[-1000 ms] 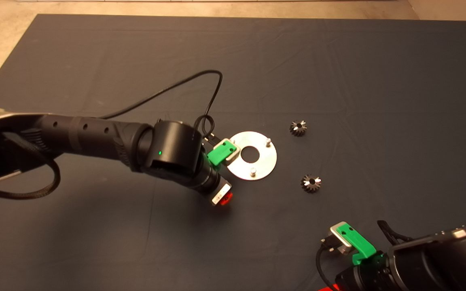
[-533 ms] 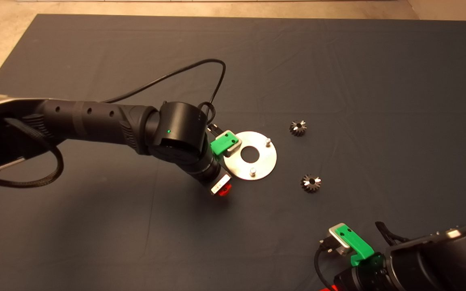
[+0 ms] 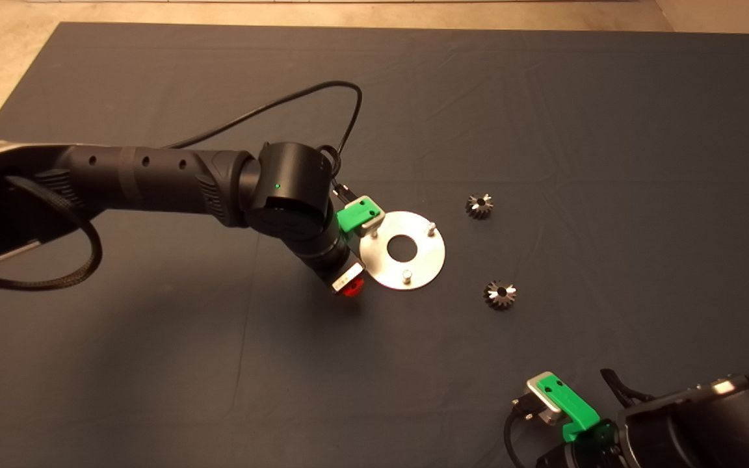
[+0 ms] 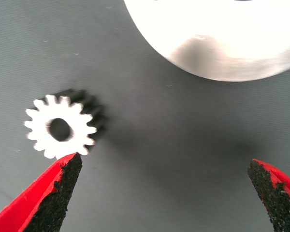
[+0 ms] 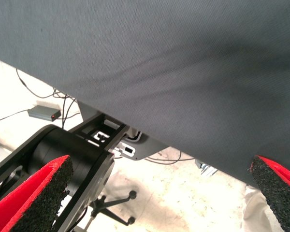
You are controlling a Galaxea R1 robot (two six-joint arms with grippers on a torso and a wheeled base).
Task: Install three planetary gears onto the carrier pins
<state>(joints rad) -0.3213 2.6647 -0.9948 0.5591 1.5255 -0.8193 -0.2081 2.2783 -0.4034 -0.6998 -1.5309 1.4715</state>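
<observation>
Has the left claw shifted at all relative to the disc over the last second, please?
Yes: the left claw slid slightly left, ending slightly closer to the disc.

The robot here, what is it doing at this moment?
The left tool hangs open over the mat, above a gear lying flat beside the silver disc. Nothing is gripped. The pins in sight are bare, and two more gears lie right of the disc. The right tool waits open at the mat's near edge.

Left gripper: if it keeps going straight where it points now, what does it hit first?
Probably bare mat. The open left gripper has one planetary gear just off one finger, not between them; depth is unclear.
</observation>
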